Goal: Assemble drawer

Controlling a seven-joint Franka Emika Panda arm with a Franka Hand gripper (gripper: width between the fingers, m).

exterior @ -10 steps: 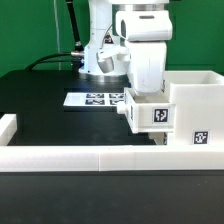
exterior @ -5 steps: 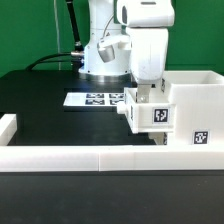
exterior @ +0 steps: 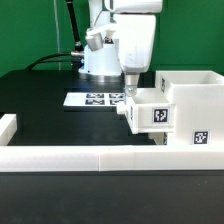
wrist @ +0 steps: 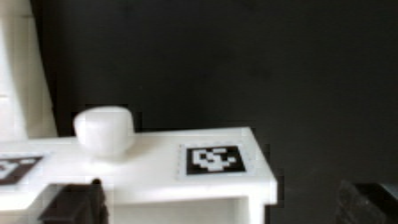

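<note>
Pincer (exterior: 129,92) up above the tray (exterior: 152,112) — empty.
Jaws apart, seemingly touching nothing; tray sits part-way inside the casing (exterior: 196,98).

Tray (wrist: 169,160) white, knob (wrist: 103,131) white, tag (wrist: 215,160) black-and-white squares. Casing (exterior: 195,110) white. Surface (exterior: 50,115) black. My gripper (exterior: 130,85) white-bodied.

Green wall (exterior: 25,30) behind — black table (exterior: 60,125), low white edging (exterior: 90,158).

White boxy arm (exterior: 135,40), seemingly dark gripper (wrist: 222,203) fingertips.
</note>
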